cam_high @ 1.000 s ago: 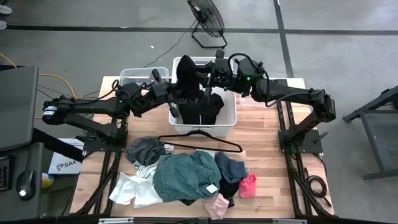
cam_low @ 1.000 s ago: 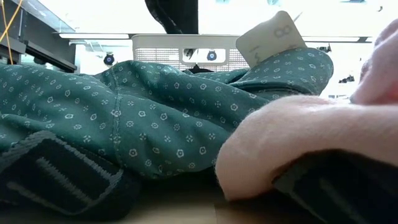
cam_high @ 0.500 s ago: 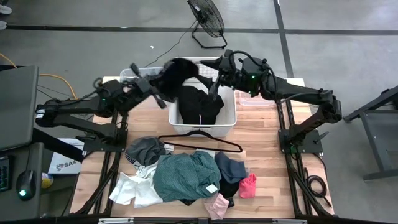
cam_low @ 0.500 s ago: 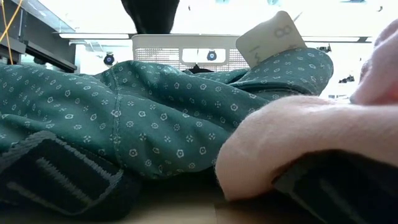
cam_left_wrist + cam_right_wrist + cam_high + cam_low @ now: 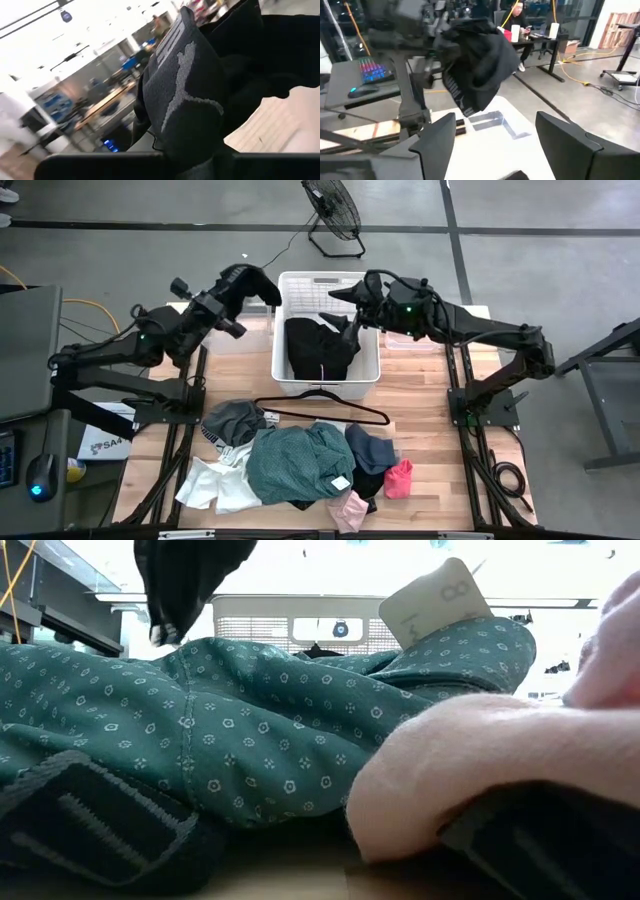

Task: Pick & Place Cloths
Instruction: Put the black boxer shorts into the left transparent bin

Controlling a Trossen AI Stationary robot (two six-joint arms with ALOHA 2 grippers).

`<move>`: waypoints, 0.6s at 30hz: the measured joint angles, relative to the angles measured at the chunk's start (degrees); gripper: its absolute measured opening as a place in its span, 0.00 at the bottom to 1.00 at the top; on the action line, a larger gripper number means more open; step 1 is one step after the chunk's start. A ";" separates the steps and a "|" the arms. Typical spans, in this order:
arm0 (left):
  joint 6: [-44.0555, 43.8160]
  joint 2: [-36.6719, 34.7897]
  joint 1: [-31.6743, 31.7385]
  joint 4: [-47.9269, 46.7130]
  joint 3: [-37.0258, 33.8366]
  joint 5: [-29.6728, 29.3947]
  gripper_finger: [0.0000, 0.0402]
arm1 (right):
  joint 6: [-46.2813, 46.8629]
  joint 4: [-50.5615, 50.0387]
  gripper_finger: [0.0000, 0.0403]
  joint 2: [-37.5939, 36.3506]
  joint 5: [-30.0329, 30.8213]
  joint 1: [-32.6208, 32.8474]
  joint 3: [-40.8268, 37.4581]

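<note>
Since a second ago the left gripper (image 5: 240, 288) has swung away from the white basket (image 5: 368, 365) toward the table's left rear, clamped shut on a black Puma-logo garment (image 5: 252, 281) that hangs in the air. Right gripper (image 5: 345, 300) has let go and now sits wide open over the basket's back corner, another black cloth (image 5: 318, 348) below it. Looks like the carry step; next move probably needs a clear drop spot. Other cloths (image 5: 298, 463), green shirt on top, wait at the front.

overhead view, table-level view, two wrist views
</note>
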 joint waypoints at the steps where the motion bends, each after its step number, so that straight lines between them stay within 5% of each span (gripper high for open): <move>1: -0.24 0.10 1.43 -1.43 0.00 0.06 0.01 | 0.02 -0.42 0.66 0.00 0.02 0.00 0.00; 6: -6.82 2.63 11.41 -9.37 -0.04 2.90 0.01 | 0.06 -1.59 0.66 0.02 0.77 0.75 -0.02; 18: -17.07 11.13 37.57 -21.49 -0.04 26.66 0.01 | 0.02 -4.82 0.66 -0.02 3.32 2.16 -0.02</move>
